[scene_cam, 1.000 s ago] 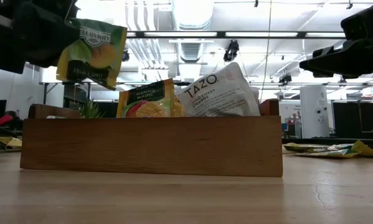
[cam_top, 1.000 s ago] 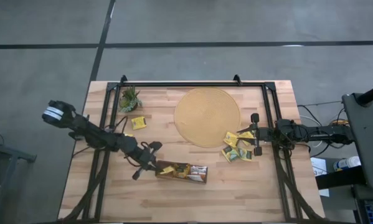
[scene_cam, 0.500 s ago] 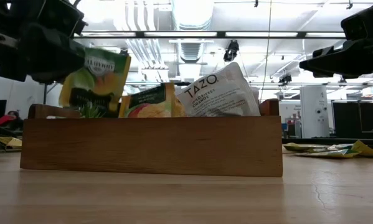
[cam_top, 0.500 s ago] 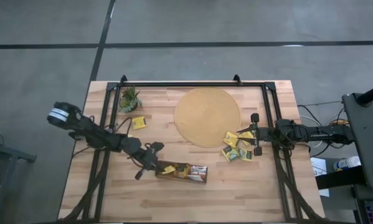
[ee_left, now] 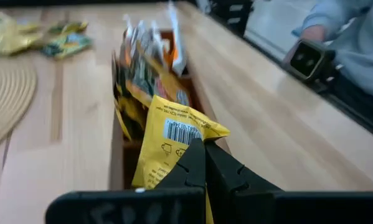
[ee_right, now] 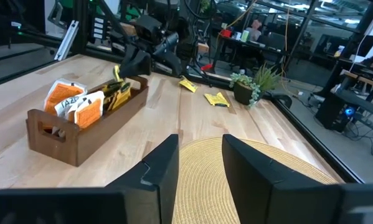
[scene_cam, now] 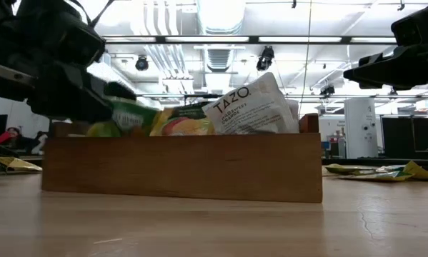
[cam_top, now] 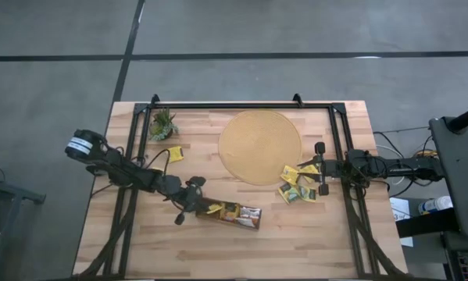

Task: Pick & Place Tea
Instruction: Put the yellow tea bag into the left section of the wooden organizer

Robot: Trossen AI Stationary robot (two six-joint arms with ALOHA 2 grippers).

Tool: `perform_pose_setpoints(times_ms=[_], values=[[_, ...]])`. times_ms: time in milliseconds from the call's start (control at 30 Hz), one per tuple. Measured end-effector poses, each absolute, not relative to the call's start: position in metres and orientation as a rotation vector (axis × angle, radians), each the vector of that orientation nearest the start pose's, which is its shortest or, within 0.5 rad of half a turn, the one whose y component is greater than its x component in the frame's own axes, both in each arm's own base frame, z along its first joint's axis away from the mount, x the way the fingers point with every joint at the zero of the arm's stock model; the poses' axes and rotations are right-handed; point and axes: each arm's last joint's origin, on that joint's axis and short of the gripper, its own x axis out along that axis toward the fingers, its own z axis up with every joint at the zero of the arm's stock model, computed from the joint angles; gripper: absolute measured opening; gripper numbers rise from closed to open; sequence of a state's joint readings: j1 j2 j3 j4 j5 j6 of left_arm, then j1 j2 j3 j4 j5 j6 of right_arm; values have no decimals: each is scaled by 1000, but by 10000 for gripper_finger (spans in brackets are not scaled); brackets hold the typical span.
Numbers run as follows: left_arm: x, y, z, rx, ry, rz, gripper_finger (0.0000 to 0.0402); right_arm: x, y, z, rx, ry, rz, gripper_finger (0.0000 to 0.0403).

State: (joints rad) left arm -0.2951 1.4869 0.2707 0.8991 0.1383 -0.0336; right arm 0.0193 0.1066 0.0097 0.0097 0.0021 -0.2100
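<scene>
A dark brown wooden tray [cam_top: 241, 215] lies near the table's front and holds several tea sachets [scene_cam: 253, 107] standing on edge. My left gripper [cam_top: 199, 205] is at the tray's left end, shut on a yellow tea sachet [ee_left: 174, 134] that dips into the tray [scene_cam: 181, 168]. My right gripper [cam_top: 321, 168] hangs open over the right rim of the round woven mat [cam_top: 260, 146]. It holds nothing. A pile of tea sachets [cam_top: 297, 187] lies on the table beside it. One more yellow sachet [cam_top: 174, 154] lies flat near the plant. My left gripper pinches the yellow sachet between its two fingers at one edge [ee_left: 181, 149], just below the barcode. The fingers slant down from the table's left. The sachet sticks out ahead of them, tilted, with its far end [scene_cam: 131, 118] down inside the tray's left end.
A small green spiky plant [cam_top: 162, 123] stands at the far left corner. A black frame rail [cam_top: 241, 105] runs round the table's back and sides. A person sits beyond the table [ee_left: 354, 37]. Bare wood lies in front of the tray.
My left gripper has sunk and moved toward the tray, staying shut on the yellow sachet. The sachet, earlier held up above the tray's left end, has tipped over and gone down into that end. The tray's left end has shifted a little.
</scene>
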Motion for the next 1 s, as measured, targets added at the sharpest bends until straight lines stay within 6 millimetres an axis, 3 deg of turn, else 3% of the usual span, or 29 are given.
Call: perform_pose_setpoints(times_ms=[400,1000], values=[[220,-70,127,-249,383,-370,0,103,2,159,-211,85,26,107],[220,-70,127,-253,377,-345,0,103,2,159,-211,85,26,113]])
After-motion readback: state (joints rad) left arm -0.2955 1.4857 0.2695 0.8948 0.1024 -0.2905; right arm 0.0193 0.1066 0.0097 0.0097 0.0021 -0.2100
